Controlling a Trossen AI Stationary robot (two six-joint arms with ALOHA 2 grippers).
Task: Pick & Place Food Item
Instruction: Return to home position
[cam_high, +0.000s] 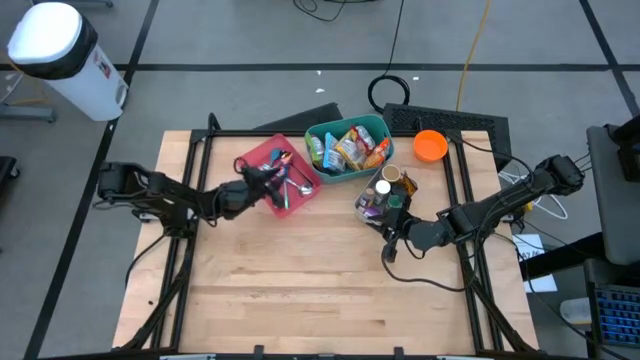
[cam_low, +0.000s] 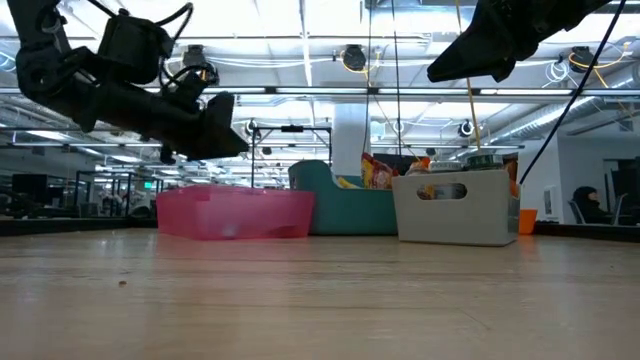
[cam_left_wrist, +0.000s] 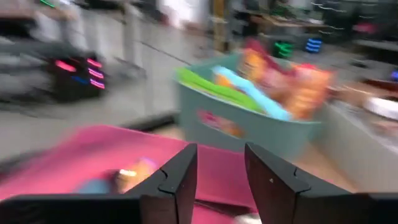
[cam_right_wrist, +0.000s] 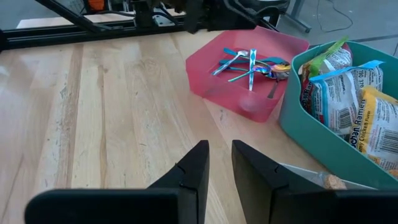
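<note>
A teal bin (cam_high: 312, 136) at the table's far middle holds several food packets (cam_right_wrist: 348, 106). Left of it stands a pink bin (cam_high: 262, 155) with blue-handled utensils (cam_right_wrist: 249, 62) and a small colourful item (cam_left_wrist: 134, 174) on its floor. My left gripper (cam_left_wrist: 221, 149) hovers over the pink bin (cam_left_wrist: 93, 149), pointing almost level toward the teal bin (cam_left_wrist: 249, 127); it is open and holds nothing. My right gripper (cam_right_wrist: 221, 146) hangs above the table near a white bin (cam_high: 366, 206), its fingers narrowly apart with only bare wood between them.
The white bin (cam_low: 455, 210), right of the teal one, holds several jars and packets. An orange bowl (cam_high: 430, 146) sits at the far right. Black frame rails (cam_high: 185, 260) run along both sides. Bare wooden tabletop (cam_high: 320, 290) fills the near half.
</note>
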